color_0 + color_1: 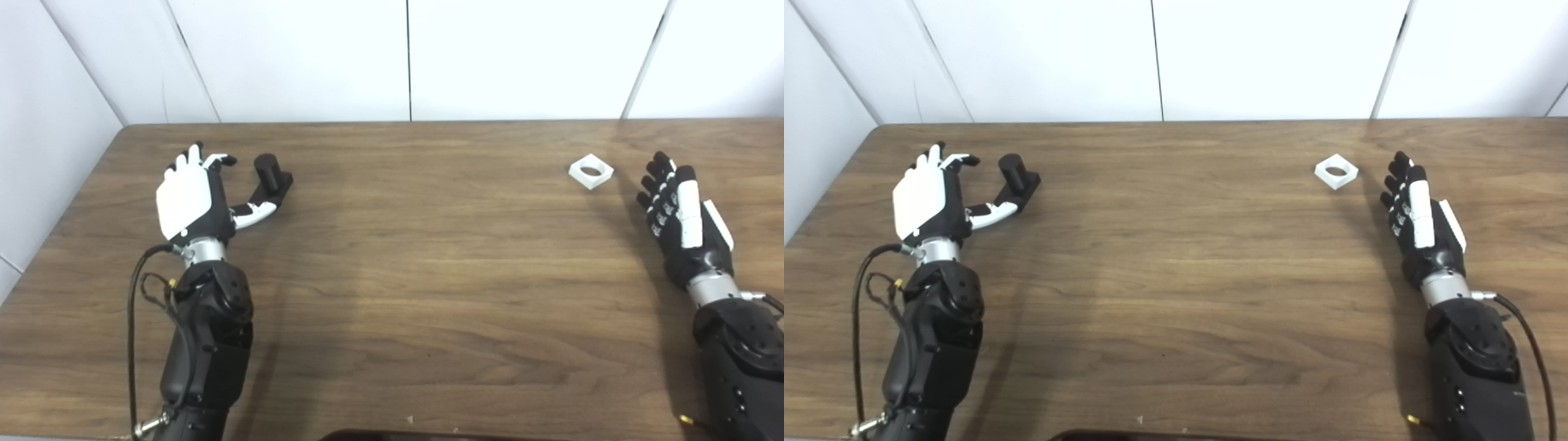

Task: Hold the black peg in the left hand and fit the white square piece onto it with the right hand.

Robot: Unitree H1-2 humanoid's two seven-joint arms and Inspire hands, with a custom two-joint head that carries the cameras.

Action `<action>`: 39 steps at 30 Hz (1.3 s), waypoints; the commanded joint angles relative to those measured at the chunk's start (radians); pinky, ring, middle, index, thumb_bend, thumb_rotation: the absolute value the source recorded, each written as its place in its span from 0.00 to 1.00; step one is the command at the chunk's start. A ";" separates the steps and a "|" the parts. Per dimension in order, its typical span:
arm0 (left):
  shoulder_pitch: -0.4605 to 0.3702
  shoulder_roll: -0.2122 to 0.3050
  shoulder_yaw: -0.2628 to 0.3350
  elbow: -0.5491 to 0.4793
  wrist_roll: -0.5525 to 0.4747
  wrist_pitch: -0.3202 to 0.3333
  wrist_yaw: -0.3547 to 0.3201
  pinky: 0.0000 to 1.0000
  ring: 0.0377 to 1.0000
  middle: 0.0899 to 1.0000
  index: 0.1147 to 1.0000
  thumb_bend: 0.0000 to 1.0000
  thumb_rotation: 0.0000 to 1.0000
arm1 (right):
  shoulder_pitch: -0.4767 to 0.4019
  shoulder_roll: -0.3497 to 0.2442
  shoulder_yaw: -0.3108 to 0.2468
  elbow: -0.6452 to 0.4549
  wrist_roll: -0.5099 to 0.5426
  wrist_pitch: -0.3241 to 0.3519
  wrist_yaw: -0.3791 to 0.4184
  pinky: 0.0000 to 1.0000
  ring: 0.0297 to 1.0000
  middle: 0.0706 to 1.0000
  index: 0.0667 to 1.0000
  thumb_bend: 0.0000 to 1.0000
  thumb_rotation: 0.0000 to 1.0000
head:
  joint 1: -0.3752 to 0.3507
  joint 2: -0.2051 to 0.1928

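Note:
The black peg, a short cylinder on a square black base, stands upright on the wooden table at the left. My left hand hovers just left of it, open, fingers spread forward and thumb stretched toward the peg's base; I cannot tell if the thumb touches it. The white square piece with a round hole lies flat at the right. My right hand is open a short way right of and nearer than the piece, apart from it, fingers extended.
White wall panels rise behind the table's far edge and along its left side. A dark rounded object peeks in at the bottom edge of the picture. Bare wood spans the stretch between the two hands.

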 commanded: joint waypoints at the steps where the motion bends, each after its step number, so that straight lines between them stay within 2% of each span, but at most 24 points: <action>1: -0.067 0.027 -0.003 0.002 0.030 -0.001 0.010 1.00 1.00 0.99 0.71 0.81 0.35 | -0.020 -0.010 -0.007 -0.032 0.006 0.000 -0.005 1.00 1.00 1.00 1.00 0.60 1.00 | 0.000 0.000; 4: -0.090 0.025 -0.008 0.032 0.044 0.000 -0.003 1.00 1.00 0.99 0.71 0.82 0.39 | -0.020 -0.009 -0.008 -0.030 0.009 0.001 -0.004 1.00 1.00 1.00 1.00 0.60 1.00 | -0.002 -0.002; 8: -0.117 0.018 -0.008 0.070 0.060 0.000 -0.011 1.00 1.00 0.98 0.71 0.83 0.39 | -0.019 -0.006 -0.007 -0.032 0.006 0.000 -0.008 1.00 1.00 1.00 1.00 0.60 1.00 | -0.005 -0.006; 19: -0.175 0.029 -0.040 0.178 0.058 -0.001 0.013 1.00 1.00 0.97 0.72 0.82 0.40 | -0.008 -0.005 -0.004 -0.054 -0.007 0.014 -0.023 1.00 1.00 1.00 1.00 0.58 1.00 | -0.016 -0.013; 26: -0.209 0.040 -0.060 0.246 0.052 -0.001 0.034 1.00 1.00 0.97 0.69 0.83 0.40 | -0.003 -0.005 -0.005 -0.063 -0.008 0.023 -0.028 1.00 1.00 1.00 1.00 0.61 1.00 | -0.020 -0.010; 33: -0.218 0.047 -0.076 0.268 0.069 0.000 0.030 1.00 1.00 0.97 0.69 0.84 0.41 | 0.001 -0.010 -0.008 -0.063 -0.009 0.026 -0.028 1.00 1.00 1.00 1.00 0.61 1.00 | -0.015 -0.009; 39: -0.216 0.056 -0.087 0.277 0.078 0.000 0.025 1.00 1.00 0.97 0.65 0.84 0.39 | 0.002 -0.012 -0.010 -0.051 -0.002 0.011 -0.019 1.00 1.00 1.00 1.00 0.61 1.00 | -0.014 -0.007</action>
